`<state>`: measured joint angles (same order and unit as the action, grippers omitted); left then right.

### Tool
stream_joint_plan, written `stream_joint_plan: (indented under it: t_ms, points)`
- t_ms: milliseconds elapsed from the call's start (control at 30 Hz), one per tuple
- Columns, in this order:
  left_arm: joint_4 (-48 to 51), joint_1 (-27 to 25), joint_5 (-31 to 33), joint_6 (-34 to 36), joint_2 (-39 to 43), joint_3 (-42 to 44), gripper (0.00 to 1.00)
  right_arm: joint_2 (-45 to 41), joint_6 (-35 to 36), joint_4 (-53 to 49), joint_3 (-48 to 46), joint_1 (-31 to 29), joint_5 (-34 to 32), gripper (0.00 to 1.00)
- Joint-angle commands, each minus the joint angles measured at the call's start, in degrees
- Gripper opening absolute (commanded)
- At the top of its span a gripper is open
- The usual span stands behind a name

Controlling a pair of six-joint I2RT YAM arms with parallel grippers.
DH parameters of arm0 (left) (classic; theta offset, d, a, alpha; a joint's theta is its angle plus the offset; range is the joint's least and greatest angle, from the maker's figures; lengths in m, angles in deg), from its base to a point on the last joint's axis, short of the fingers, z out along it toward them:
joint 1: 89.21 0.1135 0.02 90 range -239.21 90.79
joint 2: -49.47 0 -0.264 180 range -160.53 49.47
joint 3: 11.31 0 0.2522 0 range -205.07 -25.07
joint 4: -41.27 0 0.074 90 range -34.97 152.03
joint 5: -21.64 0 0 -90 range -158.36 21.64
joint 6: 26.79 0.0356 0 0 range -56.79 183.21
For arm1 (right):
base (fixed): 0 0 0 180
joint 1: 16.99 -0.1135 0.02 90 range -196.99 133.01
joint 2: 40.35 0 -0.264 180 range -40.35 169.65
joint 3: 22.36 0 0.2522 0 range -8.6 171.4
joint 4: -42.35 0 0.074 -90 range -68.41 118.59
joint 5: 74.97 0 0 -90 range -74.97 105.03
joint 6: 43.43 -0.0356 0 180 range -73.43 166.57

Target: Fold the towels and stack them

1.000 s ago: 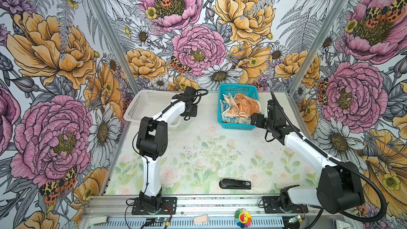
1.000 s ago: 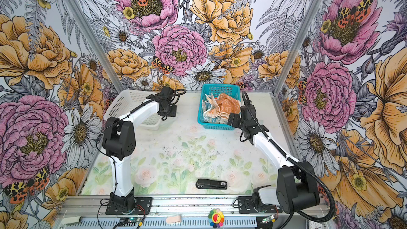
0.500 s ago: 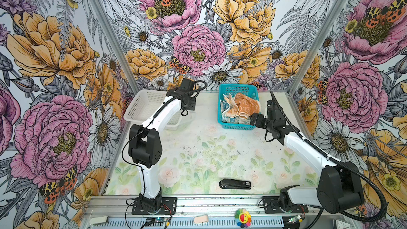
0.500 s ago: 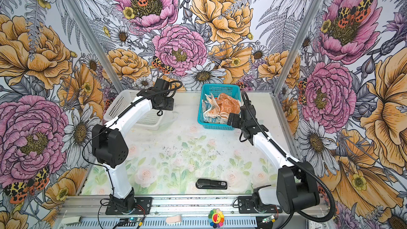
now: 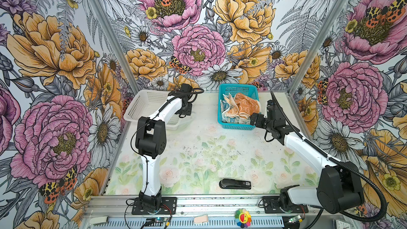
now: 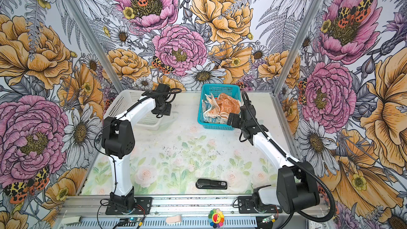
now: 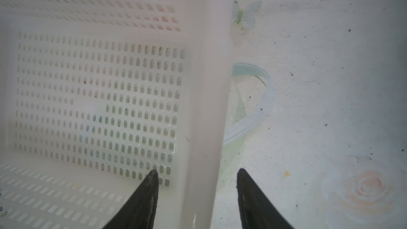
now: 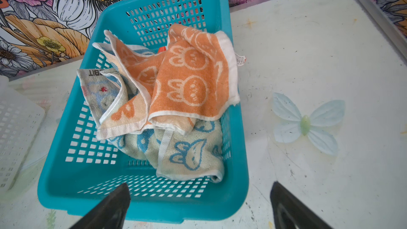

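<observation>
- the flower-printed table [image 5: 198,150] is pictured from above, with two baskets set along its far edge.
- the white basket [image 5: 149,102] is placed at far left; its right-hand wall is straddled by the left gripper [image 7: 196,172], one finger inside and one outside, parted with a gap on each side and nothing clamped.
- the teal basket [image 5: 235,126] is placed right of centre.
- the towels [image 8: 189,80] are heaped unfolded inside it, orange over cream-and-blue.
- the right gripper [image 8: 200,185] is held at that basket's near right corner, fingers spread wide and empty.
- a black stapler [image 5: 235,183] is laid near the front edge.
</observation>
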<state>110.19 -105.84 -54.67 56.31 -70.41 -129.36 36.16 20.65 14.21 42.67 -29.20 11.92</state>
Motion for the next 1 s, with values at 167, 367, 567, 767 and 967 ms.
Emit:
stream_joint_plan:
  t_ms: [167,367,567,767,967]
  points:
    - [0.6,1.3,2.3,2.6,-3.1,-2.9,0.38,-1.3,0.1,0.4,0.3,-0.7,2.5,0.99]
    - [0.7,1.5,4.1,4.5,-5.3,-4.8,0.28,-0.7,0.8,0.5,2.1,-2.8,4.2,0.99]
    - [1.5,1.4,4.4,6.1,-8.2,-9.8,0.19,1.1,-0.9,0.5,4.0,-5.4,3.2,1.00]
    - [3.0,1.3,5.1,8.6,-12.5,-18.3,0.07,2.8,-2.1,0.5,5.7,-7.4,2.7,0.99]
    - [5.3,2.4,7.4,10.1,-17.5,-26.8,0.03,3.0,-2.0,0.4,6.8,-8.7,2.2,0.99]
